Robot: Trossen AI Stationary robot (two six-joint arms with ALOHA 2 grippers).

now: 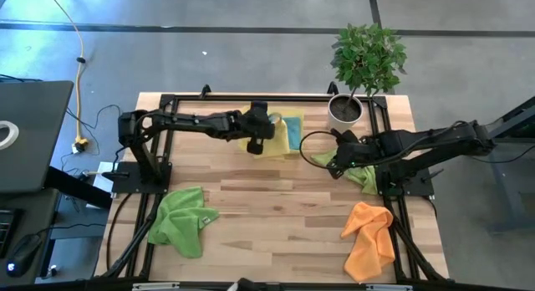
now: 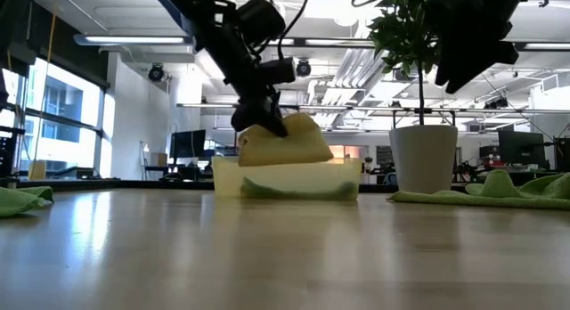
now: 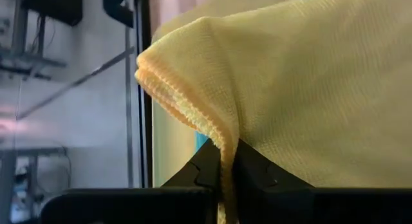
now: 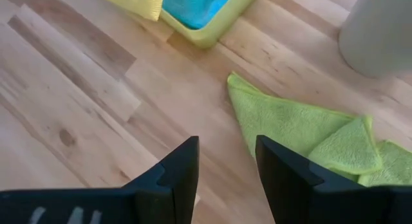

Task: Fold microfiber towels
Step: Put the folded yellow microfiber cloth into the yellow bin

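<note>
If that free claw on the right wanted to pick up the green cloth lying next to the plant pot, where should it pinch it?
Probably at the pointed corner of the green cloth that lies flat on the table, nearest the open right gripper. Come straight down from above: that corner is one thin layer and clear of the white pot, while the far end is bunched.

A: What sits at the back of the wooden table (image 1: 276, 207)?

B: A yellow plastic tray (image 2: 285, 179), see-through from the low camera, and to one side of it a white pot (image 1: 344, 112) holding a leafy green plant (image 1: 369, 55).

A: And off the table?

B: A grey floor, a yellow cable (image 1: 78, 65) trailing across it, and a dark desk (image 1: 29, 136) with a roll of tape (image 1: 7, 134) on it.
</note>
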